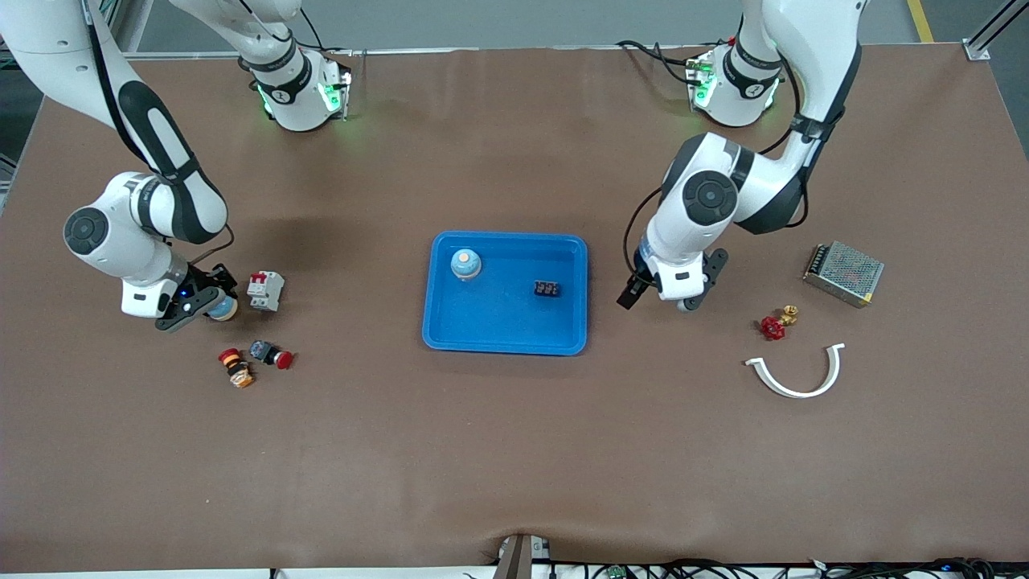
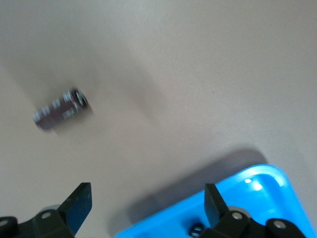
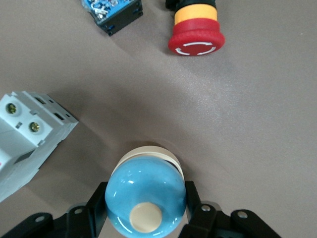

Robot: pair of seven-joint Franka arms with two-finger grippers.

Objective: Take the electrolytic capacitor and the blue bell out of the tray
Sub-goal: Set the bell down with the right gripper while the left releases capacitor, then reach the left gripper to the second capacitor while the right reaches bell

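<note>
Right gripper (image 3: 144, 210) low at right arm's end of table, beside white circuit breaker (image 1: 265, 290). Fingers (image 3: 95, 210) clamp both sides of blue bell (image 3: 146, 196); can't tell if bell rests on table. Red push button (image 3: 196, 35) near.

Left gripper (image 2: 147, 197) well above bare table just beside blue tray (image 1: 505, 342), on left arm's side. Fingers spread wide, holding nothing. Capacitor (image 2: 62, 110) lies on its side on table, apart from fingers.

Second bell (image 1: 465, 263) and black part (image 1: 547, 288) in tray.
</note>
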